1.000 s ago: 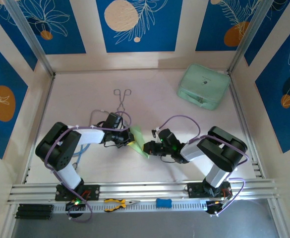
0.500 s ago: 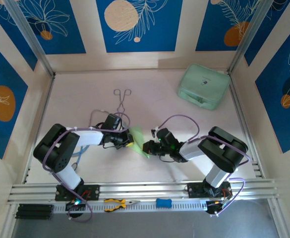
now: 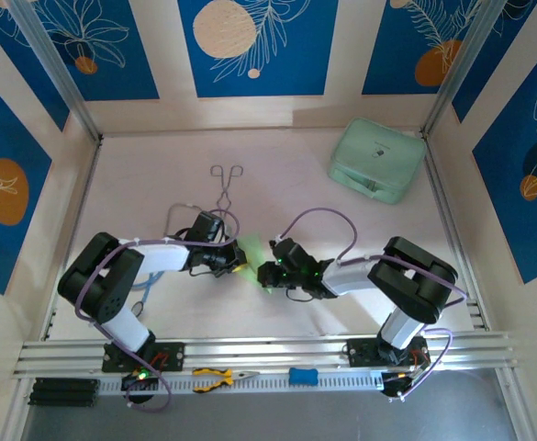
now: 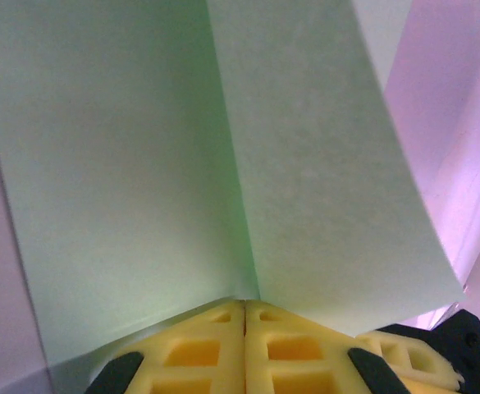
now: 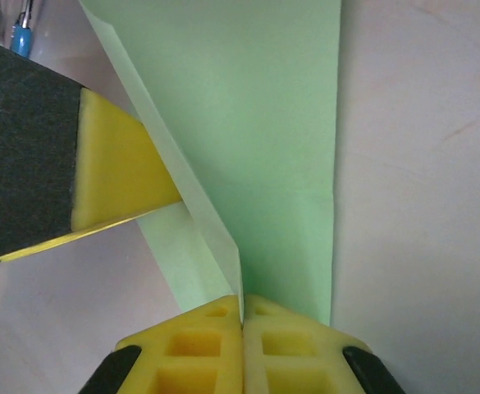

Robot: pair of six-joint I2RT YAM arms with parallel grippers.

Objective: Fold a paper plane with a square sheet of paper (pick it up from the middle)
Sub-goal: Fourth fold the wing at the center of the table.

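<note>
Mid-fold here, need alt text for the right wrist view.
The right claw is shut on the near end of a folded light-green paper. At left, the left claw pinches a raised flap of it, with the pale table underneath.

I see both arms bent low and reaching toward each other in the middle of the workspace. The left arm has its elbow raised at the left side, and its white forearm runs to the right. The right arm mirrors it, with its forearm running to the left. The left gripper (image 3: 240,264) ends just beside the right gripper (image 3: 262,274), almost tip to tip. In the left wrist view the yellow fingers (image 4: 198,349) are pressed together, and the green paper (image 4: 141,164) is pinched in the seam between them. In the right wrist view the right fingers (image 5: 192,353) are also pressed together on this paper, and one yellow finger of the left gripper stands close at the upper left.
</note>
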